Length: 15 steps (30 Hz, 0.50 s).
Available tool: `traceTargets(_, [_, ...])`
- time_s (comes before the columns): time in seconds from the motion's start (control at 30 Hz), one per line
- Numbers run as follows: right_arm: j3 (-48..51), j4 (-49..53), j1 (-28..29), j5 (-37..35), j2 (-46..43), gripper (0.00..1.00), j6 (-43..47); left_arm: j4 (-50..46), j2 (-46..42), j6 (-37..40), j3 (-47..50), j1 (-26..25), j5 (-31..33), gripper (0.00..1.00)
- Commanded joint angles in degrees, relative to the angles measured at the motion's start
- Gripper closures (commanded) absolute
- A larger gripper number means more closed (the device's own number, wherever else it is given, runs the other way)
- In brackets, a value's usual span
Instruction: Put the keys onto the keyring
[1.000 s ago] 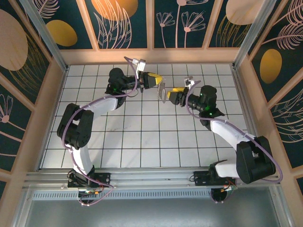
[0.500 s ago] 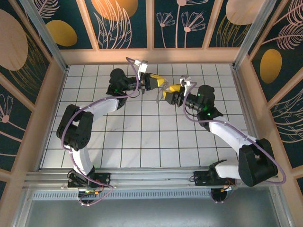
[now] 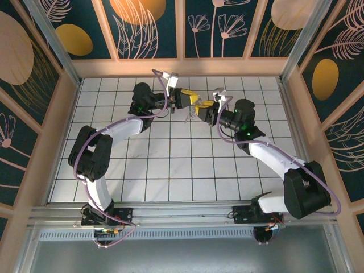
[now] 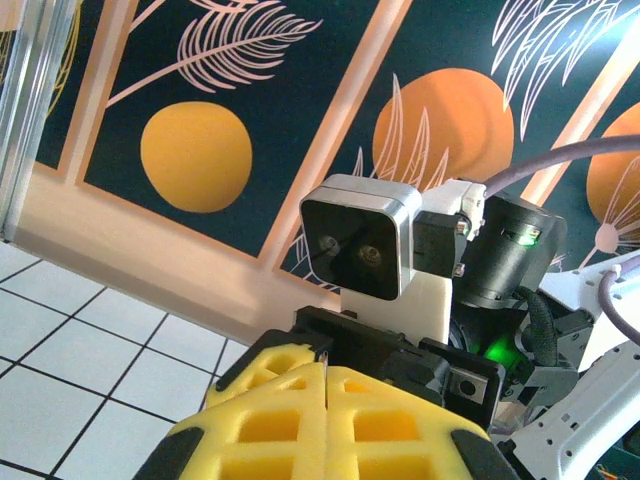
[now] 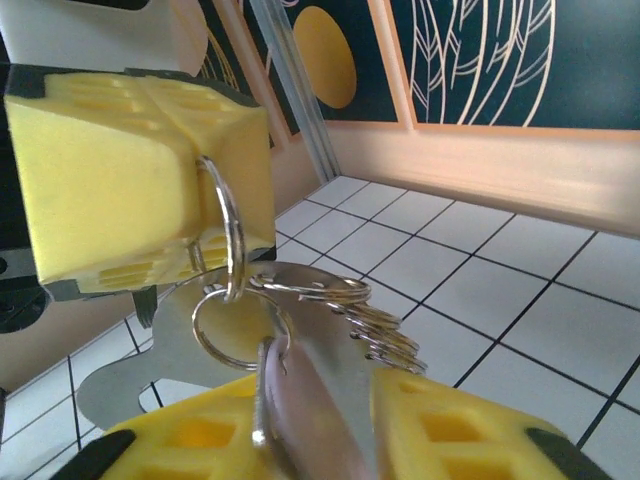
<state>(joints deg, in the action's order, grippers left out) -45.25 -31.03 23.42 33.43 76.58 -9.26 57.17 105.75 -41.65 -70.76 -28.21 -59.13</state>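
Note:
Both grippers meet above the far middle of the tiled floor (image 3: 170,165). My left gripper (image 3: 191,101) is shut on the keyring. Its yellow fingers (image 5: 140,170) pinch the large silver loop (image 5: 232,230), and a thin metal edge (image 4: 324,360) shows between the pads. From the loop hang a smaller ring (image 5: 215,345), a chain of little rings (image 5: 385,335) and a flat silver tag (image 5: 130,385). The key (image 5: 310,400), pale and pinkish, blurred, hangs on the smaller ring. It sits between the yellow pads of my right gripper (image 5: 320,425), which faces the left one (image 3: 203,108).
The right arm's wrist camera block (image 4: 365,245) stands straight ahead of the left gripper (image 4: 327,375). The patterned back wall (image 3: 182,34) is just behind both grippers. Purple cables (image 3: 165,94) loop over the wrists. Open tiles lie toward the arm bases.
The right gripper has moved left up to the left gripper, and its jaws have narrowed around the key. The left arm has shifted only slightly.

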Motion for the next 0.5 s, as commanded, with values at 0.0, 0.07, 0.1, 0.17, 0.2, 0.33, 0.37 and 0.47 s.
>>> traceTargets(0.0, [0.4,-1.4,0.5,0.7,-1.1,0.82,0.5,1.5,-2.0,1.3,-0.7,-0.3,0.7,1.0])
traceTargets(0.07, [0.5,-1.2,0.5,1.2,-1.3,0.91,0.3,1.6,-2.2,1.2,-0.6,-0.4,0.9,1.0])
traceTargets(0.1, [0.5,-1.1,0.5,1.3,-1.4,0.93,0.4,1.6,-2.3,1.2,-0.5,-0.3,1.0,1.0])
traceTargets(0.17, [0.4,-1.0,0.5,1.5,-1.4,1.0,0.2,1.7,-2.6,1.3,-0.4,-0.3,1.3,1.0])
traceTargets(0.2, [0.4,-0.9,0.5,1.7,-1.4,1.0,0.2,1.9,-2.8,1.2,-0.3,-0.4,1.5,1.0])
traceTargets(0.33, [-0.2,-0.4,0.5,2.4,-1.1,1.0,0.3,2.1,-3.4,1.0,0.1,-0.4,2.0,1.0])
traceTargets(0.37, [-0.4,-0.2,0.5,2.8,-0.8,1.0,0.3,2.2,-3.5,1.1,0.2,-0.4,2.1,1.0])
traceTargets(0.47, [-1.8,0.8,0.7,5.1,0.2,1.0,0.3,2.2,-3.6,1.0,0.3,-0.4,2.0,1.0])
